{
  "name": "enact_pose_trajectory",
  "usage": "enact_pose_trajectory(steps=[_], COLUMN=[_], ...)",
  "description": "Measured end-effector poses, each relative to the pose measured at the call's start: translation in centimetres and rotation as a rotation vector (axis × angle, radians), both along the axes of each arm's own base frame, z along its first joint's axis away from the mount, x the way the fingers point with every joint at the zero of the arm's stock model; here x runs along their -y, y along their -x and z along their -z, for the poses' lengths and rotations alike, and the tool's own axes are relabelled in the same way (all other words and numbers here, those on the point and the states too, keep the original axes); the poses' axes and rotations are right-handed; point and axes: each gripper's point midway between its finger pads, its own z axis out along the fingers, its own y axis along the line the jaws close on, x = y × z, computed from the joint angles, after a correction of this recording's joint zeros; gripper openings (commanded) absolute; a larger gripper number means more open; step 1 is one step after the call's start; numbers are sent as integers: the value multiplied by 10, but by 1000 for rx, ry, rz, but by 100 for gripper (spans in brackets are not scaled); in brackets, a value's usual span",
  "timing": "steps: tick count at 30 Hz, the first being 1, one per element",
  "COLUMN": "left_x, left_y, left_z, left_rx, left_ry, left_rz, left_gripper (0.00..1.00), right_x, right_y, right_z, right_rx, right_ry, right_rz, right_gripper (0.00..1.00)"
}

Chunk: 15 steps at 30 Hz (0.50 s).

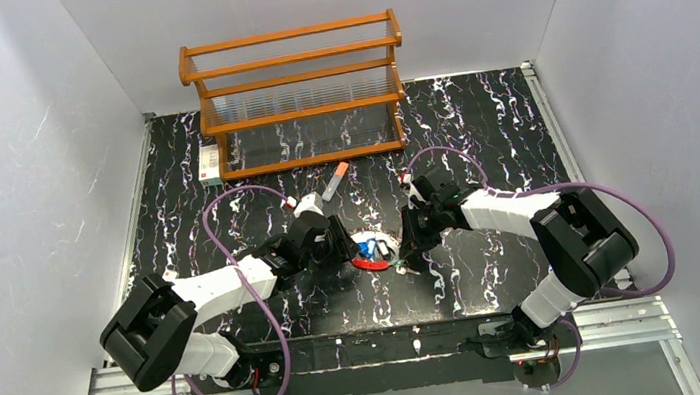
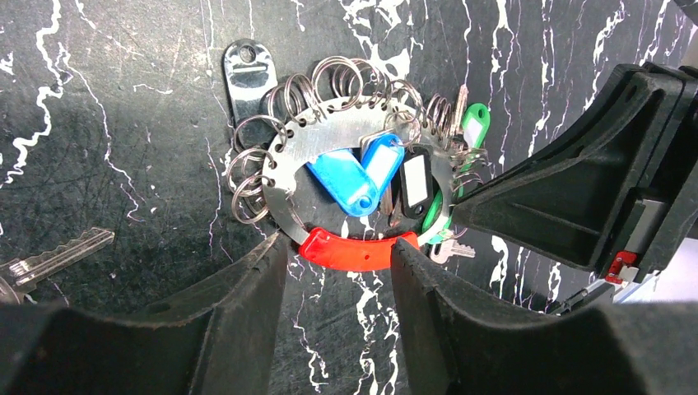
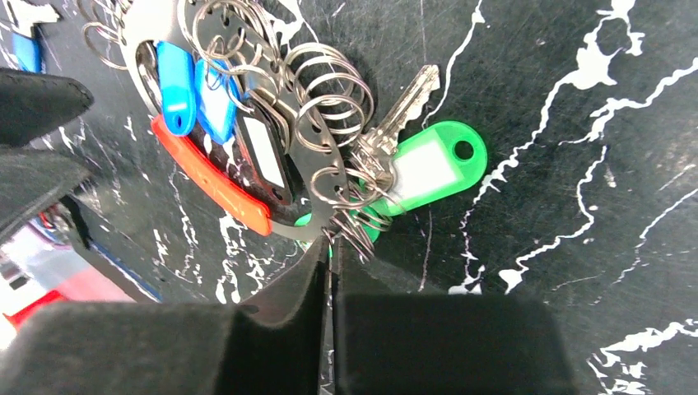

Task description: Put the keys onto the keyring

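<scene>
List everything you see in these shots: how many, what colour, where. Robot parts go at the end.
keyring: one, silvery loop with a red section, table centre
split rings: many, silver, threaded round the keyring's rim
keys: bunched at the keyring; two blue tags, one black, at least one green
loose key: one, silver with a blue tag, lying apart from the bunch
metal tag: one, silver, beside the rings
rack: one, orange-brown wood, back of table
stick: one, grey with orange cap, before the rack
white box: one, by the rack's left end
table: black, white veining
arms: two, white and black, purple cables
left pincer: jaws apart at the red section's ends; grip unclear
right pincer: jaws nearly together at the rings
</scene>
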Motion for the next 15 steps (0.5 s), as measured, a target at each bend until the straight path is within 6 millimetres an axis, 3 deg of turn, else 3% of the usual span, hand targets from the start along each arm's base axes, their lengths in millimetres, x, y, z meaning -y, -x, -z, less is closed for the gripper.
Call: enact_pose_trajectory(steps=[1, 9, 15], left_x=[0, -4, -3], left_y=[0, 0, -7], left_z=[0, 0, -12], left_rx=[-1, 15, 71], left_ry=[-2, -35, -55], left_rz=[1, 15, 43], left_gripper=[48, 49, 49], right_x=[1, 2, 1], right_y=[0, -10, -19], right_z=[1, -9, -21], right_rx=[1, 56, 115], right_ry=[3, 37, 58], right_rz=[-1, -53, -115], right_gripper=[1, 1, 1])
